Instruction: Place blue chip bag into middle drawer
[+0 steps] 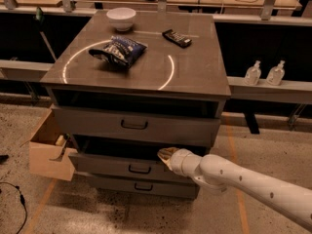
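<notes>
The blue chip bag, crumpled dark-blue foil with white lettering, lies on the cabinet top inside a bright ring of light. The middle drawer stands pulled out a little below the top drawer, its dark interior showing. My gripper is at the middle drawer's upper front edge, right of its handle, far below the bag. The white arm reaches in from the lower right.
A white bowl sits at the back of the cabinet top, and a small black bar packet lies to its right. A tan wooden box juts out at the cabinet's left. Two bottles stand on the right ledge.
</notes>
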Controlling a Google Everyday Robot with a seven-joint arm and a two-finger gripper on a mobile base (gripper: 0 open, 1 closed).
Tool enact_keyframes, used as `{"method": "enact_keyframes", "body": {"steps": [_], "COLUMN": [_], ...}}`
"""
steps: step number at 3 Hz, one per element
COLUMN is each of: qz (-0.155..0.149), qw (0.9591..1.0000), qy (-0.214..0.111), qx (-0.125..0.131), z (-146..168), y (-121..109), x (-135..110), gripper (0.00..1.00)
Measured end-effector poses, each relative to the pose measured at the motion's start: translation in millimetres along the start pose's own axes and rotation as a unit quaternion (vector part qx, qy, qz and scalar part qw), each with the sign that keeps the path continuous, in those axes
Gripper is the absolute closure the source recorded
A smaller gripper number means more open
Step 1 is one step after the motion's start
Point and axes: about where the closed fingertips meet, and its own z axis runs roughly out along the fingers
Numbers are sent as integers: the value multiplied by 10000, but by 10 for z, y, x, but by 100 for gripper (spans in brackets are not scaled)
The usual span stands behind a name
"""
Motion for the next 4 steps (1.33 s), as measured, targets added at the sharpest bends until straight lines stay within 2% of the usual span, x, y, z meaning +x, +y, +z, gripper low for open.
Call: {"method": "enact_keyframes", "body": {"steps": [2,4], "qz": [119,210], "qw": [9999,9996], "qy": [115,207], "qx": [-38,50], "z": [-78,106], "y": [-8,-105], "x": [40,74], "gripper": [100,100]}}
